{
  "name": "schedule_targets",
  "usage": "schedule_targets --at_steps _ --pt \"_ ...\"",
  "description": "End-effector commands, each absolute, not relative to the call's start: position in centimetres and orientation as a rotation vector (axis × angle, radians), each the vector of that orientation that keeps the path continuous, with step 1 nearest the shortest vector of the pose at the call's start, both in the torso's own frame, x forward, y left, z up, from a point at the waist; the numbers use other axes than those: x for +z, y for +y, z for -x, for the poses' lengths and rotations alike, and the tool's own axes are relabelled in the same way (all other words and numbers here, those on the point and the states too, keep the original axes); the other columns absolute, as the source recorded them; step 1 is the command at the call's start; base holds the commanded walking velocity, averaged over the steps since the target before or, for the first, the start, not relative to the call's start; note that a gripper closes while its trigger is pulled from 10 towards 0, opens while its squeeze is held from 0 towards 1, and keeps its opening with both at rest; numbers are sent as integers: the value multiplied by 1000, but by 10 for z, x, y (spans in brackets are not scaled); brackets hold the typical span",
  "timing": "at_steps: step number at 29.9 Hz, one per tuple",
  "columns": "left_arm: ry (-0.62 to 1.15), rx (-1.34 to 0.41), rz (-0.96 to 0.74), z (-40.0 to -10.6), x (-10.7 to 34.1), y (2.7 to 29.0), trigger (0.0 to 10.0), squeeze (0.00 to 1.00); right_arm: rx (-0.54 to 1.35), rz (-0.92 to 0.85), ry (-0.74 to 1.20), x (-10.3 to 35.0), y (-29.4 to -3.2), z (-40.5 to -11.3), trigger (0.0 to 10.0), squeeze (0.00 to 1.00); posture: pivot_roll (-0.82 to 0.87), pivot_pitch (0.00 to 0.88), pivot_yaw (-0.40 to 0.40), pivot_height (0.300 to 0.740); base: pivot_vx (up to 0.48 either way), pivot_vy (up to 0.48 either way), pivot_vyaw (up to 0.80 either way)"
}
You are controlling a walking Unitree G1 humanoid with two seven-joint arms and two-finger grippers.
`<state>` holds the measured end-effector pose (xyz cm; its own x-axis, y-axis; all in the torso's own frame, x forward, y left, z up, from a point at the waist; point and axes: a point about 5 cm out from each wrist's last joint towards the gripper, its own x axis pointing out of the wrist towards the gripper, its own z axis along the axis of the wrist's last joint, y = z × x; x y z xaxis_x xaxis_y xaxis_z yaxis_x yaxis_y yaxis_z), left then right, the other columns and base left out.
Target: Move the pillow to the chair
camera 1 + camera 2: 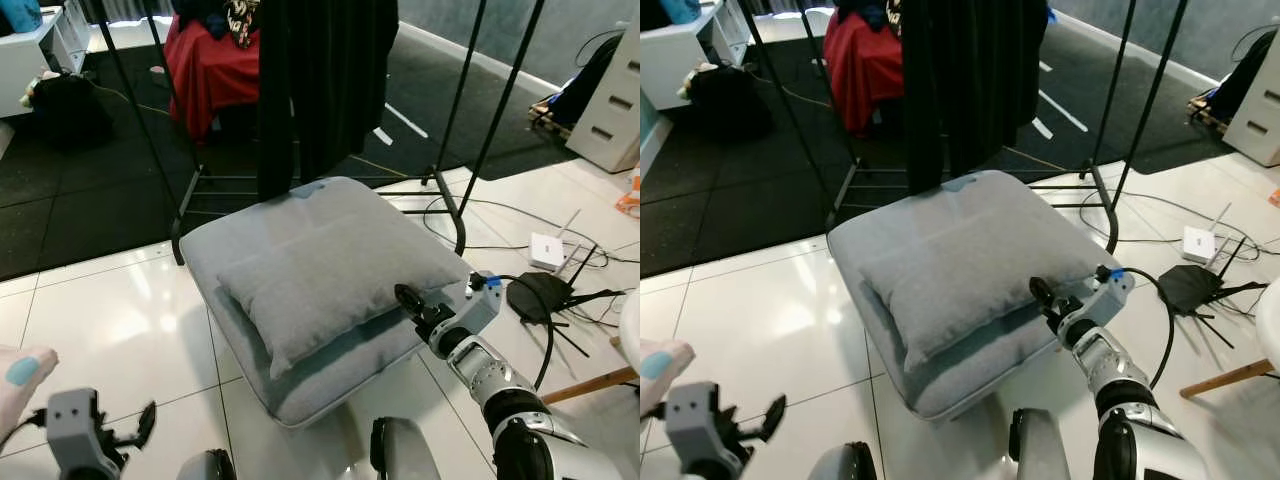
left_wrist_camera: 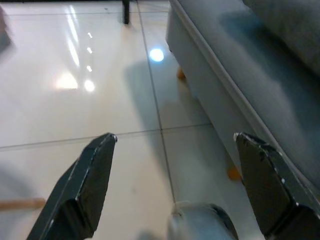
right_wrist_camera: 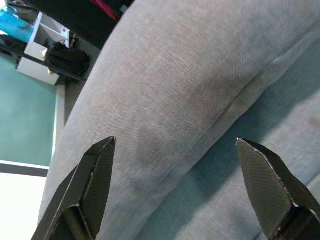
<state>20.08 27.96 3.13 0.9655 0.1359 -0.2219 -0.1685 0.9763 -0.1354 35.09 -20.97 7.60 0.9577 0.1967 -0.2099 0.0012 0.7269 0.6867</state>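
White glossy floor tiles (image 1: 120,330) meet dark carpet behind, where a black clothes rack (image 1: 470,130) stands. A grey cushioned chair seat (image 1: 330,385) holds the grey pillow (image 1: 330,270), lying flat on top. The right tool (image 1: 412,305), fingers spread wide, sits at the pillow's near corner. The left tool (image 1: 140,425), also wide, hangs low over tiles. Risk: closing on the seat cushion beneath, or dragging the pillow off.

Head cameras downward; wrist cameras close.
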Motion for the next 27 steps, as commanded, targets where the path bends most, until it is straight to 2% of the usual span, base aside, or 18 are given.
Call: schedule_targets --at_steps 1,10,15,21,27 --pt "184 162 136 -199 46 291 10000 0 117 -812 301 72 -202 -350 10000 0 -26 212 38 530 0 0 0" --pt "109 144 86 -204 78 300 10000 0 147 -914 312 72 -187 -353 10000 0 22 227 51 510 0 0 0" --pt "89 136 62 -201 91 302 10000 0 93 -974 324 70 -186 -354 10000 0 51 256 62 495 0 0 0" --pt "91 125 46 -194 100 302 10000 0 146 -953 304 77 -182 -358 10000 0 80 279 78 475 0 0 0" --pt "101 119 32 -189 111 302 10000 0 183 -976 294 81 -179 -360 10000 0 104 296 90 475 0 0 0"
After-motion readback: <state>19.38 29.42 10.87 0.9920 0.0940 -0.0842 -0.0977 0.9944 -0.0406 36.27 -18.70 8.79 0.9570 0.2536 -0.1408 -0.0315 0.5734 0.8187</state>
